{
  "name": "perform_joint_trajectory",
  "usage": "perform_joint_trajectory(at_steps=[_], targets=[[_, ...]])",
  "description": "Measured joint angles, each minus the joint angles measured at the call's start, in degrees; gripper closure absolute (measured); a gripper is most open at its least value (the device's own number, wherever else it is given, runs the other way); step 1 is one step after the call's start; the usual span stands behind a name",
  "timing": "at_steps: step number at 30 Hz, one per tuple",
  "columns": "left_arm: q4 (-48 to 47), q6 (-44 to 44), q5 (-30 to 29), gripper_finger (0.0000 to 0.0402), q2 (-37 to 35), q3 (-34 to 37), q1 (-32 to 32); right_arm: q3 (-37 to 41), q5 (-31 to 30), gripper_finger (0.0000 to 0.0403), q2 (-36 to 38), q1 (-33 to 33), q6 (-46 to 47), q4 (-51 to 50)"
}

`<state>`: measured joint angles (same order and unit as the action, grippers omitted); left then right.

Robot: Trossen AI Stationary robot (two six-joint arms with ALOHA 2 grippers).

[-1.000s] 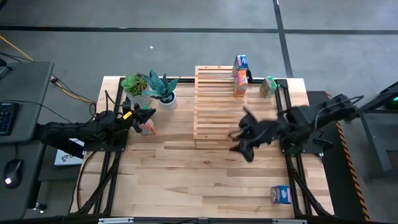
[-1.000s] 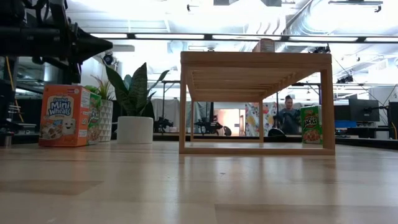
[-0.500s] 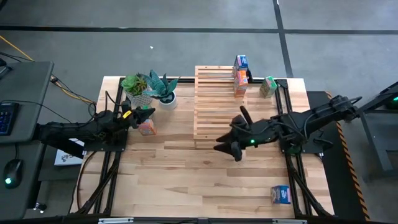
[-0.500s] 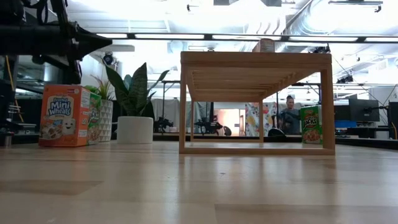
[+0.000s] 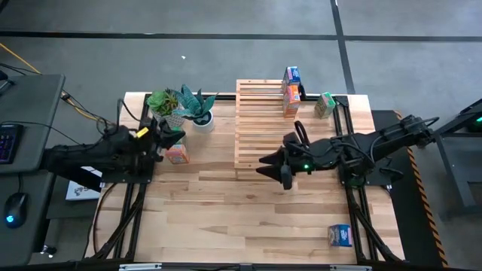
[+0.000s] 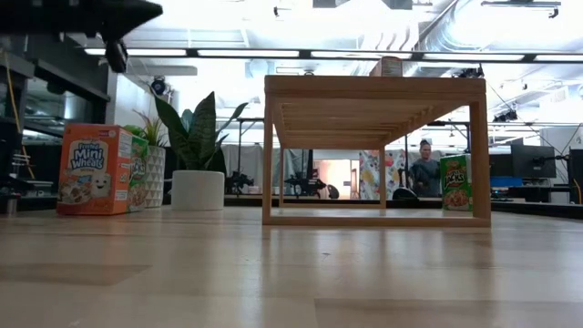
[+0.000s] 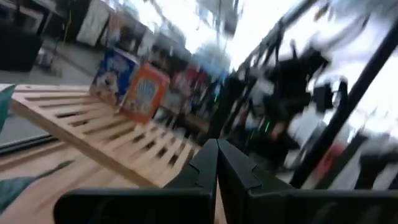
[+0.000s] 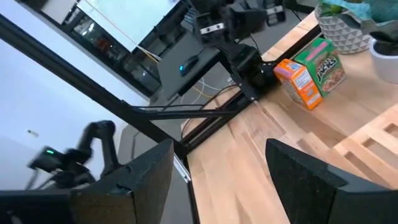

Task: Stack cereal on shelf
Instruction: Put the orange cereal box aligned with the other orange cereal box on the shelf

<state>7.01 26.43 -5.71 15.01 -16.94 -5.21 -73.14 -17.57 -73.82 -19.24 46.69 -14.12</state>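
Observation:
My left gripper (image 5: 175, 137) (image 7: 217, 155) is shut and hovers above an orange cereal box (image 5: 178, 154) (image 6: 94, 169) that stands on the table with a green box (image 6: 138, 173) beside it. My right gripper (image 5: 273, 167) (image 8: 219, 149) is open, held over the table just off the near end of the slatted wooden rack (image 5: 263, 124) (image 6: 373, 150). A blue box (image 5: 292, 74) and an orange box (image 5: 291, 100) stand on the rack's far right part. A green box (image 5: 324, 105) (image 6: 455, 182) stands on the table right of the rack. Another blue box (image 5: 340, 235) lies near the table's near right corner.
Two potted plants (image 5: 181, 105) stand at the far left, just beyond the left gripper. Black frame bars (image 5: 354, 214) run along both table sides. Open plank surface (image 5: 241, 218) lies between the rack and the near edge. A person (image 6: 421, 169) sits in the room beyond.
My right gripper has reached toward the table's left, along the rack's near end, staying open. My left gripper has risen above the orange box and drawn back slightly toward the left edge. No box has moved.

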Motion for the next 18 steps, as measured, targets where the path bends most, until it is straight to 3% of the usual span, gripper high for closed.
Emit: perform_joint_trajectory(at_steps=[6, 10, 14, 18], targets=[[-24.52, -5.59, 4.02, 0.0401, 10.75, -17.69, 0.02, 0.00, 0.02, 0.0155, 0.00, 1.00, -0.70, -0.58], [-34.48, -17.22, 8.49, 0.0401, 16.58, -26.61, 0.03, 0.00, 0.02, 0.0155, 0.00, 1.26, -0.68, -1.00], [-45.33, -19.12, 4.45, 0.0395, 21.88, -33.01, -0.04, 0.00, -0.16, 0.0155, 0.00, 1.26, -1.13, -1.14], [-57.58, -21.43, -1.02, 0.0362, 25.42, -36.30, -0.04, 0.00, -0.23, 0.0155, 0.00, 1.26, -2.16, -1.17]])
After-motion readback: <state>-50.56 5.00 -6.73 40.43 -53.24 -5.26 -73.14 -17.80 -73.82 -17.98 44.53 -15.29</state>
